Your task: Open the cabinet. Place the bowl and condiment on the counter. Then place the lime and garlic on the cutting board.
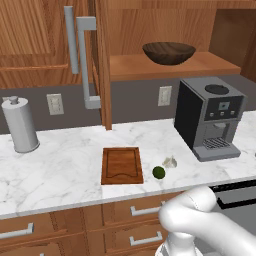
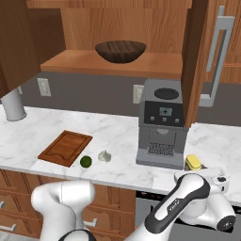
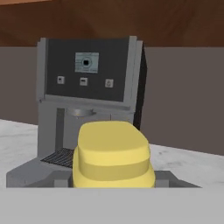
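cabinet (image 1: 102,60) doors stand open; the bowl (image 1: 168,52) sits on the lower shelf, above and a little left of the coffee machine (image 1: 210,117). judgement: the door step is done, the bowl transfer is not.

condiment (image 2: 193,162), a squat yellow bottle, is at the counter (image 1: 60,165) level just right of the coffee machine's base, near the front edge. in the hand view it sits dead centre and very close, the machine's drip tray behind it. the gripper (image 2: 221,180) sits just right of and nearer than the bottle in the right base view, wrist low at counter height. i cannot tell from the pictures whether the fingers are clamped on the bottle or merely around it; the finger tips are visible in the hand view, one on each side of the bottle. judgement: this is either the setting-down of the condiment or the instant around letting go, placed here because this patch right of the machine is free.

lime (image 1: 158,172) and garlic (image 1: 170,162) lie on bare marble, close together, just right of the cutting board (image 1: 122,165), neither touching it. the board is bare. judgement: both are staged for a short carry left.

surface: white veined marble, flat. a tall grey cylinder (image 1: 20,125) with a knob stands far left. the wall behind is grey with outlets, and drawers run below the front edge.
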Controlling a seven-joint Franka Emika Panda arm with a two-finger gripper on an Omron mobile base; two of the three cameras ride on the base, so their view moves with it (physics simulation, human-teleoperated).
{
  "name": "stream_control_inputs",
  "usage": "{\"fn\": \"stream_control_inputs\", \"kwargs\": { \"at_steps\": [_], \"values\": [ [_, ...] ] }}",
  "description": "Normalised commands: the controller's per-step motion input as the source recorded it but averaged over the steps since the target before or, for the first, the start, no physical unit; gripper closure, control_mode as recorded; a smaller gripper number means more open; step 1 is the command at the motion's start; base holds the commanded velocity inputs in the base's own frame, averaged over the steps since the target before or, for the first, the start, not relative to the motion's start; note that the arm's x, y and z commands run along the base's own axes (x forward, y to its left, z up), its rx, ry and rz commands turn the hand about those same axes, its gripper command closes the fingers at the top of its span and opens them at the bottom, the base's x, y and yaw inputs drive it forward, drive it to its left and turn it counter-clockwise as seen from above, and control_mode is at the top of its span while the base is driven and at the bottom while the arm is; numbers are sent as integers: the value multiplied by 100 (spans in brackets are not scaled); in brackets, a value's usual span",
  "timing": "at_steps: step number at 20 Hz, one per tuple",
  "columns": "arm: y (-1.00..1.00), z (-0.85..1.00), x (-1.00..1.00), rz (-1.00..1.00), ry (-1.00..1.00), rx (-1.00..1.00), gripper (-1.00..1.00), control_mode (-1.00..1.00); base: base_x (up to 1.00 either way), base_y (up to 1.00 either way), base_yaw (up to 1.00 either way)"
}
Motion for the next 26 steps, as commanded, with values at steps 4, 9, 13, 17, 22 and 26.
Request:
{"fn": "stream_control_inputs", "kwargs": {
  "at_steps": [4,9,13,17,22,26],
  "values": [
    [-14,-19,17,0,0,0,100,-100,0,0,0],
    [-11,-18,19,0,0,0,100,-100,0,0,0],
    [-11,-19,17,0,0,0,100,-100,0,0,0],
    [-12,-19,19,0,0,0,100,-100,0,0,0],
    [-13,-19,20,0,0,0,100,-100,0,0,0],
    [-12,-18,20,0,0,0,100,-100,0,0,0]
  ]
}}
